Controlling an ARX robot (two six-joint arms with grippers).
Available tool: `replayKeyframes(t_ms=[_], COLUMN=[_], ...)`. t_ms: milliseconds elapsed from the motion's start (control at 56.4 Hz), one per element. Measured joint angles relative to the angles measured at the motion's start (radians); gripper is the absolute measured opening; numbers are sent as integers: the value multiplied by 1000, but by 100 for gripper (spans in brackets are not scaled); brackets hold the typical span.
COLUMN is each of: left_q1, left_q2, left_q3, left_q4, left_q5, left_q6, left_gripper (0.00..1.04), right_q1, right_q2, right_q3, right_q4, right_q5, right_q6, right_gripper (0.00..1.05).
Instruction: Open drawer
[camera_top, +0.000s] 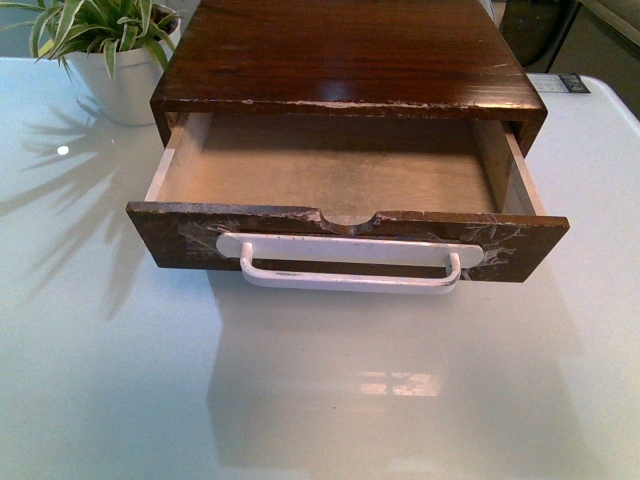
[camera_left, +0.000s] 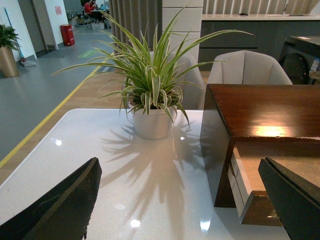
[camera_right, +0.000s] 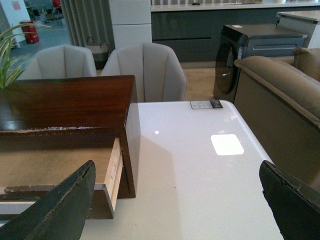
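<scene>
Front view: neither arm in frame; near part of the counter (camera_top: 320, 400) bare and glossy.

Left gripper (camera_left: 182, 200): jaws spread wide, nothing between them, hanging above the counter on the left side of the cabinet. Right gripper (camera_right: 180, 200): jaws likewise spread, empty, above the counter on the cabinet's right side. Neither touches the drawer.

The drawer (camera_top: 345, 185) sits mid-counter and projects well out of the cabinet (camera_top: 345, 55) toward the near edge. Its white bar handle (camera_top: 350, 265) runs across the dark front, clear tape at both ends, below the half-round notch in the top edge. Pale interior exposed, and nothing visible inside. The right wrist view shows the drawer's side wall standing clear of the cabinet.

Beyond, toward the far left corner: potted plant (camera_top: 110, 45) in a white pot, just beside the cabinet. A small label (camera_top: 575, 84) lies near the far right edge.

Judgement: the opening looks essentially done; the step in hand is release and clearance. If more travel were wanted, the next move would need one gripper brought to the handle, closed around the bar, then pulled straight toward the near edge. Otherwise hold both arms clear.
</scene>
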Motion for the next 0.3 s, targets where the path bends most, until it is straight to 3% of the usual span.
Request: replayKeyframes(t_ms=[301], left_q1=[0], left_q2=[0], left_q3=[0], left_q4=[0], left_q5=[0], left_q6=[0], left_gripper=[96], right_q1=[0], right_q2=[0], right_q3=[0], right_q4=[0], right_q5=[0], right_q6=[0], right_gripper=[96])
